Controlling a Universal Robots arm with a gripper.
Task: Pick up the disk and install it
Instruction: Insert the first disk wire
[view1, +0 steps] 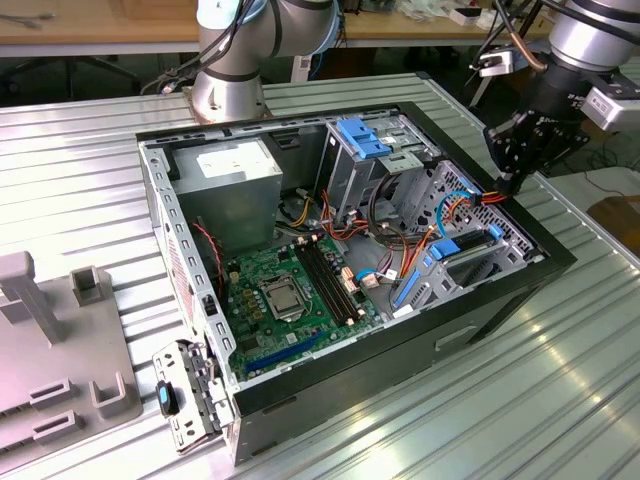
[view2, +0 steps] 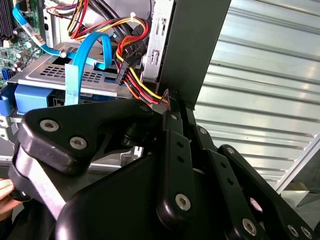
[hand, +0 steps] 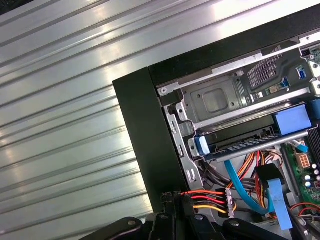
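Observation:
The disk (view1: 470, 255) lies flat in the drive cage at the case corner on the exterior view's right, with bright blue carrier tabs at both ends. In the first wrist view the disk (hand: 240, 144) shows edge-on between those tabs. Its blue carrier (view2: 30, 96) appears below a perforated grey plate in the second wrist view. My black gripper (view1: 505, 183) hangs at the case rim beside the cage, a little away from the disk. The gripper (view2: 169, 97) is shut, and the red, yellow and black wires of a power cable (hand: 205, 199) end between its tips (hand: 172, 197).
The open computer case (view1: 500, 300) lies on a ribbed metal table (view1: 560, 400). Inside are a motherboard (view1: 290, 290), a grey power-supply box (view1: 235, 170), a light-blue latch plate (view1: 362, 138) and blue data cables (hand: 240, 187). A second arm's base (view1: 230, 70) stands behind. Grey fixtures (view1: 50, 370) sit at the left.

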